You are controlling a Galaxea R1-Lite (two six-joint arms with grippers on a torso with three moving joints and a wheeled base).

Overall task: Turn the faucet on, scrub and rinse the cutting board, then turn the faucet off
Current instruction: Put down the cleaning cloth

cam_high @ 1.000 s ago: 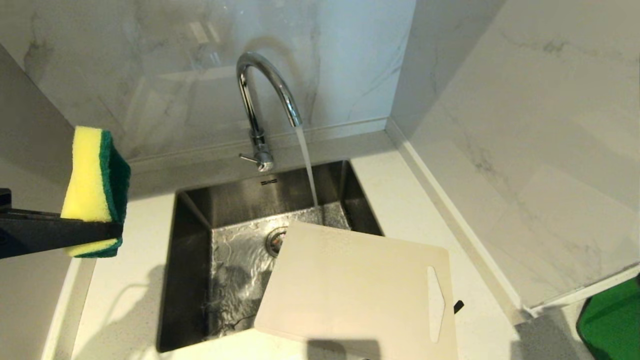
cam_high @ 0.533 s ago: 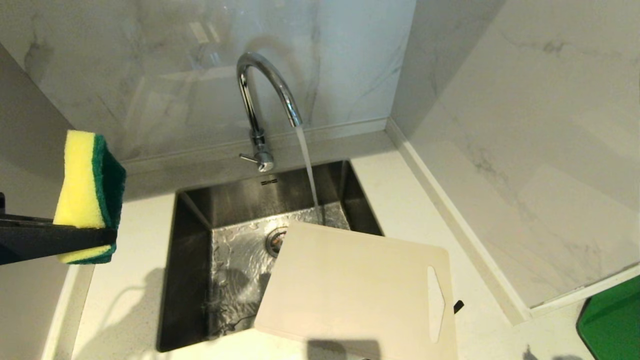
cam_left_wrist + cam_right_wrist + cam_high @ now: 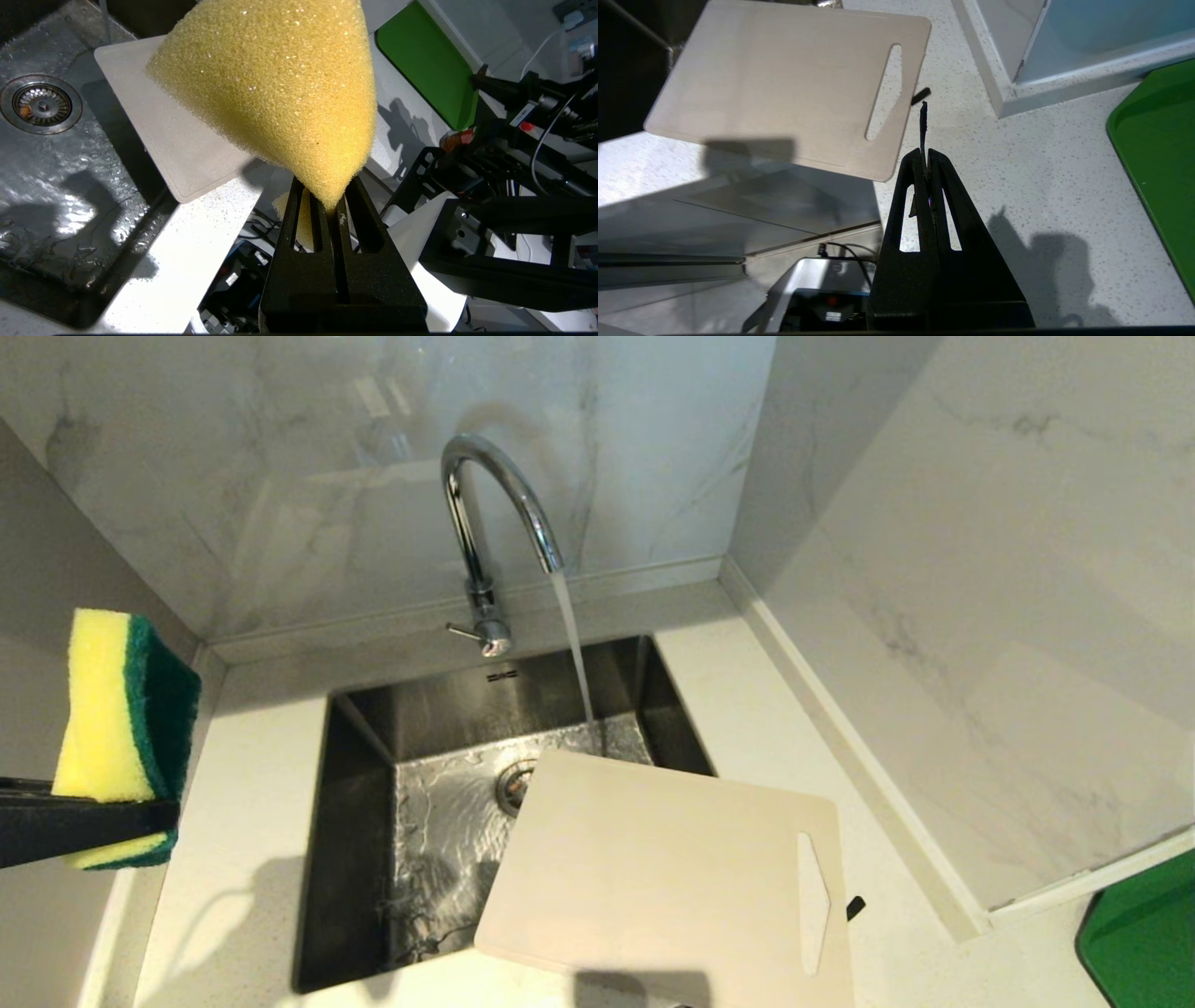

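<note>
Water runs from the chrome faucet (image 3: 485, 513) into the steel sink (image 3: 359, 821). The cream cutting board (image 3: 653, 877) lies flat across the sink's front right corner and the counter, its handle cut-out toward the right. The stream lands just behind its far edge. At the far left, above the counter, my left gripper (image 3: 168, 819) is shut on a yellow-and-green sponge (image 3: 121, 728), well apart from the board. My right gripper (image 3: 927, 156) is shut near the board's (image 3: 784, 84) handle end, above the counter. A thin black strip sticks out from its tips. It is outside the head view.
Marble walls close in behind and to the right of the sink. A green tray (image 3: 1139, 933) sits at the right front corner of the counter. The faucet's small lever (image 3: 464, 633) points left. A small black piece (image 3: 854, 907) lies beside the board.
My left gripper has carried the sponge left and slightly down, away from the sink. A shadow on the counter at the lower right has gone. Board and water are unchanged.
</note>
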